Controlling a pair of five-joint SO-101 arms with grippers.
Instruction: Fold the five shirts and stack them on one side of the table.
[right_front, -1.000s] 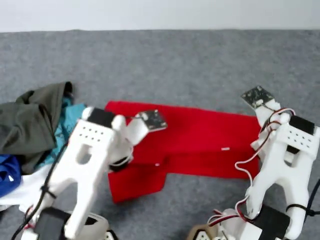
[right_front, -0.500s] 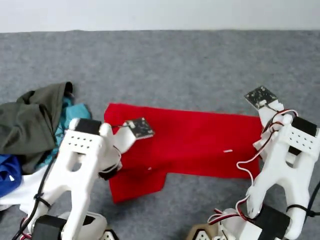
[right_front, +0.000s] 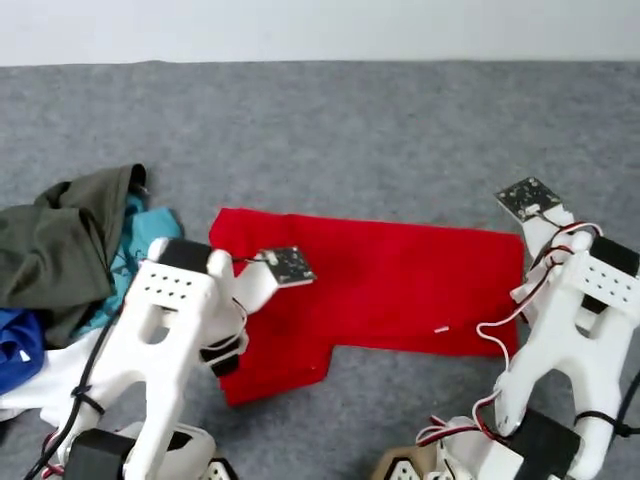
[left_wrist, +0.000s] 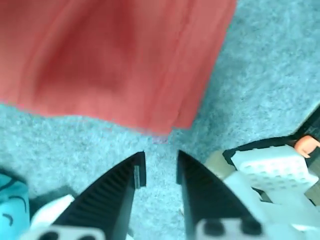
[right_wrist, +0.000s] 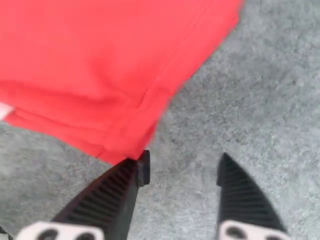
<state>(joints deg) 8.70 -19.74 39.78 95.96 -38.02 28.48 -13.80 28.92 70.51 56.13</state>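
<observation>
We see a grey felt-covered table (right_front: 400, 130) running beneath the left gripper (left_wrist: 160, 170) and right gripper (right_wrist: 182, 170), ending beyond them at a plain white wall (right_front: 320, 30).

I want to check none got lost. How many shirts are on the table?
5: red shirt spread mid-table; green shirt, teal shirt, blue shirt and white shirt heaped at the left edge. More may hide in the heap.

No legible text, numbers or signs. White tag (right_front: 441, 328) at 4 o'clock on red shirt (right_front: 400, 280): too small to read.
</observation>
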